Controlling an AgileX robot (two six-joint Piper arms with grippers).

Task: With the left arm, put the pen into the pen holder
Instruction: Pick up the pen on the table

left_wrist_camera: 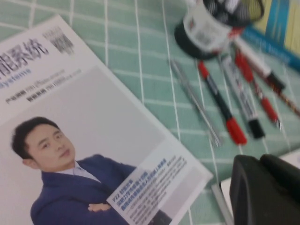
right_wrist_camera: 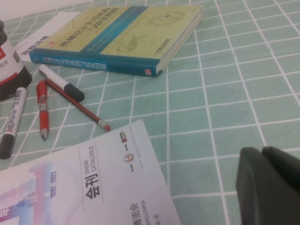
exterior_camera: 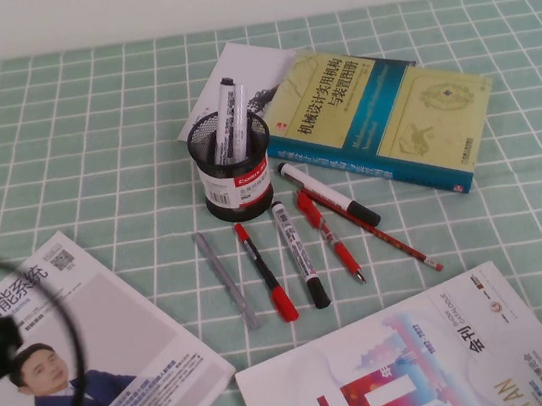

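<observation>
the left gripper (left_wrist_camera: 265, 190) is seen high over the near-left of the table, above the portrait magazine (exterior_camera: 81, 361) – finger state can't be told, nothing seen in its grip. the right gripper (right_wrist_camera: 269, 185) is parked near-right, beside the catalogue (exterior_camera: 415, 364); its fingers can't be told either. further in, the grey pen (exterior_camera: 226, 280) lies flat on the checked cloth (exterior_camera: 72, 150), just left of the red-capped black pen (exterior_camera: 264, 271), w/ a black-capped marker (exterior_camera: 299, 252) and more pens alongside. behind them the pen holder (exterior_camera: 233, 166) stands upright – two markers inside. a yellow-teal book (exterior_camera: 380, 117) lies farthest back.
</observation>
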